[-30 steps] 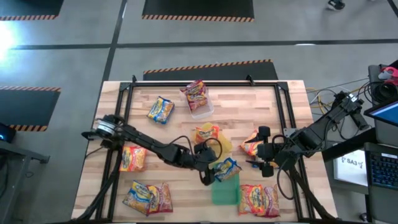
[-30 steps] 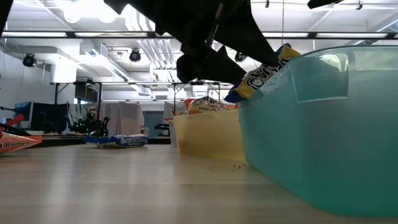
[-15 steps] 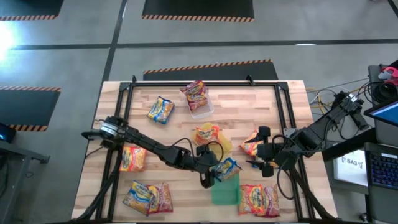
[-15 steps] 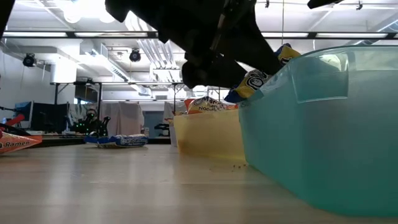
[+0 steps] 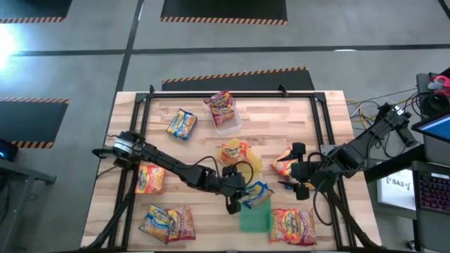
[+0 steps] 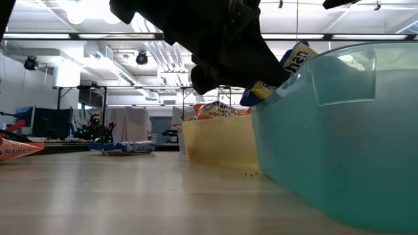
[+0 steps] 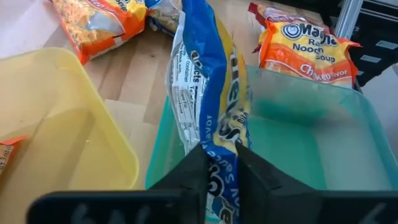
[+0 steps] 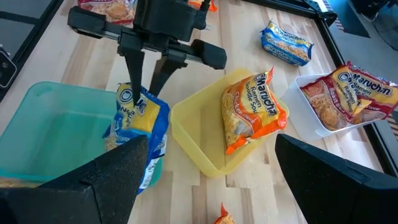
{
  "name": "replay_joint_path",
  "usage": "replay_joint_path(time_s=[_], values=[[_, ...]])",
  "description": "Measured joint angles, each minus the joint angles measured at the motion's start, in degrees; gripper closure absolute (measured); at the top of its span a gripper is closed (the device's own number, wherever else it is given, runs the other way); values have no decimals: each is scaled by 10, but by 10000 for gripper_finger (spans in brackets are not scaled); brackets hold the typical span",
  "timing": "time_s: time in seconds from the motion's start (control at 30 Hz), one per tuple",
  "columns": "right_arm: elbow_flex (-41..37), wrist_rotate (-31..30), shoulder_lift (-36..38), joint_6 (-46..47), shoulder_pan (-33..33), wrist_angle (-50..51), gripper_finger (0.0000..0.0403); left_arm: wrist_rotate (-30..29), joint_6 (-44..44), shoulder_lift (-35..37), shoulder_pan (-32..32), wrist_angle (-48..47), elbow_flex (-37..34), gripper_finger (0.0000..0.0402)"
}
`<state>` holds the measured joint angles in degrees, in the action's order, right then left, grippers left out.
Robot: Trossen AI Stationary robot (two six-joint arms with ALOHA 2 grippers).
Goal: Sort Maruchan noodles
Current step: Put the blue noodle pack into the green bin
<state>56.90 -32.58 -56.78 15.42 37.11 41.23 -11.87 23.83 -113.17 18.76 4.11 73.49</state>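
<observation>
- Noodles come first: we see a blue packet [image 7: 211, 124] pinched at one edge between the left gripper [image 5: 242, 199]'s two dark fingers [image 7: 261, 180], clenched tight on it.
- We see that packet standing on edge over the rim of the green tray [image 5: 254, 216], at the end nearest the yellow tray [image 8: 205, 146].
- We see the yellow tray just beside the green one, with an orange packet [image 8: 252, 112] lying tilted in it.
- We find the left arm reaching in from the table's left edge to mid-table, across bare wood.
- We see the right gripper [image 5: 299, 181] well apart to the right, fingers spread wide and empty, facing the trays.
- We see an orange packet [image 5: 285, 161] on the table just beside the right gripper.
- We note a clear tray [image 5: 226, 119] near the far edge holding a red packet [image 5: 221, 105].
- We see a blue packet [image 5: 181, 124] lying to the left of the clear tray.
- We count loose packets at the near side: one [image 5: 150, 178] under the left arm, two [image 5: 167, 223] at the near left, and red ones [image 5: 292, 225] to the right of the green tray.
</observation>
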Motion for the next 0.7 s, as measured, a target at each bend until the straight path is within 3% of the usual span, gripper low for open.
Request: replay_joint_path(time_s=[0.2, 0.47, 0.7], values=[[0, 0, 0, 0, 0, 0, 62, 0, -14, 0, -1, 4, 0, 399], [0, 0, 0, 0, 0, 0, 62, 6, -73, 6, -1, 29, 0, 401], [0, 0, 0, 0, 0, 0, 62, 9, -173, 8, -1, 7, 31, 401]])
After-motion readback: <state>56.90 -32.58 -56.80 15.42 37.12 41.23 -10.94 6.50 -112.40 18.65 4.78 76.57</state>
